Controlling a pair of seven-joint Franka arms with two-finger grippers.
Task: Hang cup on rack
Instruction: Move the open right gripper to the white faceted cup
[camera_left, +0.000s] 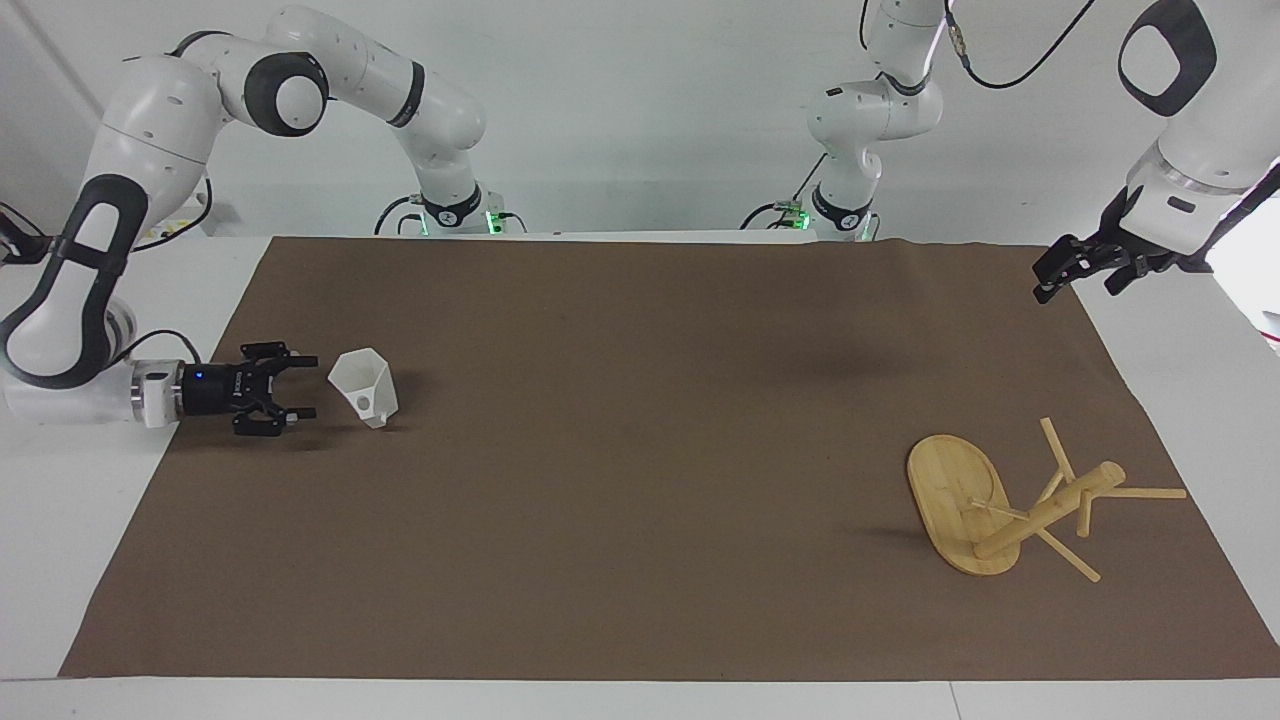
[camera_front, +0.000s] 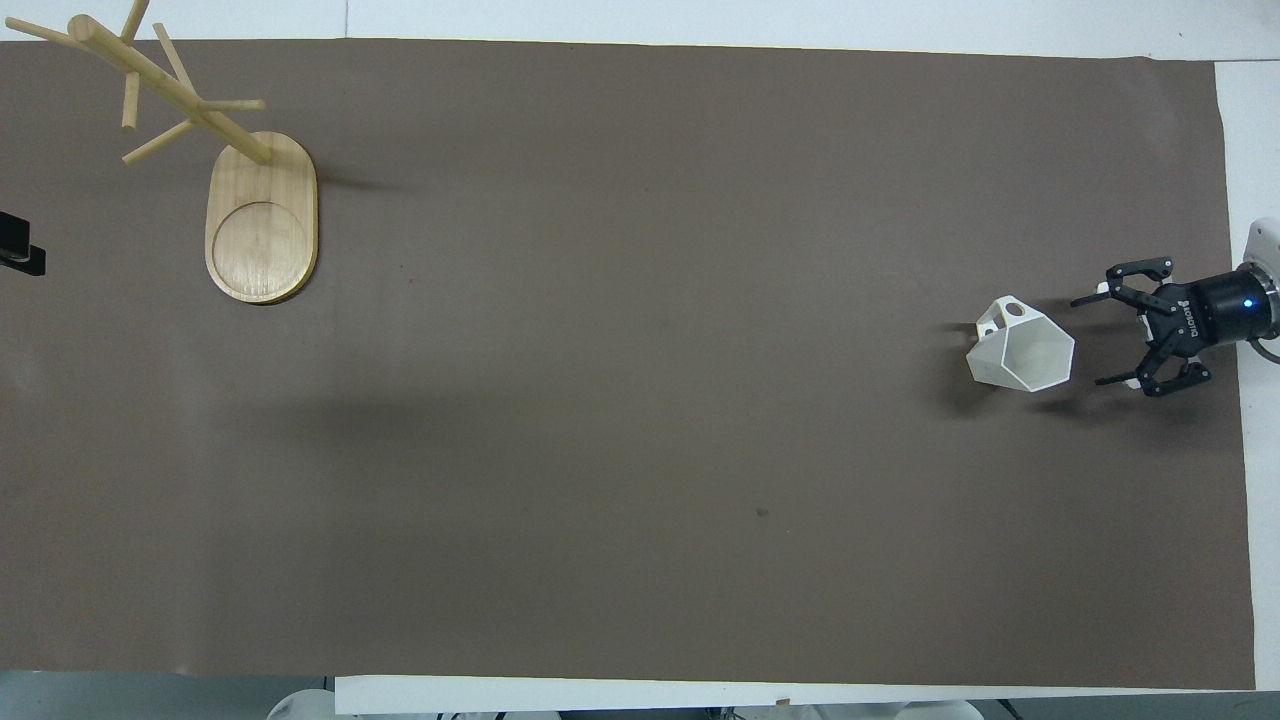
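Cup (camera_left: 364, 388) sits on the brown mat (camera_left: 640, 480) toward the right arm's end of the table, mouth facing up, handle with its round hole on the side farther from the robots. Right gripper is low over the mat just beside the cup, pointing at it sideways, fingers spread, not touching it, holding nothing. Rack (camera_left: 1010, 505) stands on the mat toward the left arm's end, farther from the robots than the cup; oval base flat, post upright, pegs bare. Left gripper (camera_left: 1075, 268) hangs over the mat's edge at its own end, waiting; fingers spread, nothing in them.
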